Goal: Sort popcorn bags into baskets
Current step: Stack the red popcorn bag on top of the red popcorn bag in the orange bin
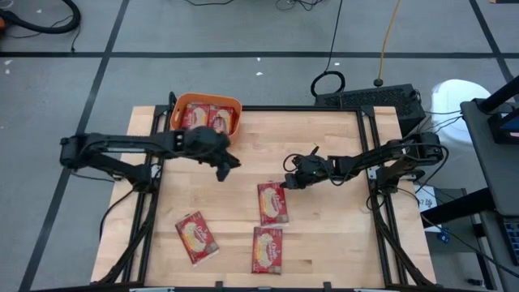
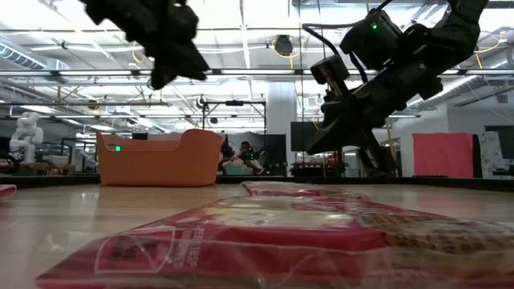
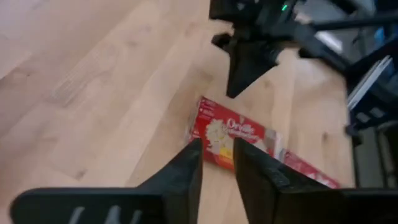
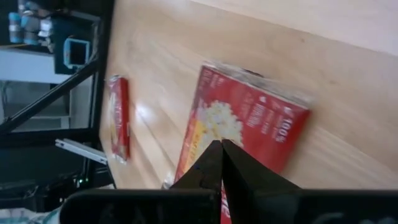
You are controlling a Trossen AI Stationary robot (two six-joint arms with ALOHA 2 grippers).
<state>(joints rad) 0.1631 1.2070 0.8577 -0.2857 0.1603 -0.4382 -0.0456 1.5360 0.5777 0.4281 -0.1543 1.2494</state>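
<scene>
Three red popcorn bags lie flat on the wooden table: one in the middle [image 1: 273,203], one near the front left [image 1: 197,237], one at the front [image 1: 268,249]. The orange basket [image 1: 203,99] stands at the far left and has red bags [image 1: 217,118] in it. My left gripper [image 1: 231,166] hangs above bare wood between the basket and the middle bag [image 3: 230,132], its fingers a little open and empty. My right gripper [image 1: 286,183] is shut just above the middle bag's far right corner [image 4: 249,118]. In the low view it hangs clear of the table.
Black frame rails run along the table's left [image 1: 150,203] and right [image 1: 377,203] sides. A black box with cables [image 1: 369,99] sits beyond the far right corner. Bare wood lies at the far middle [image 1: 300,130] and the near right [image 1: 332,243].
</scene>
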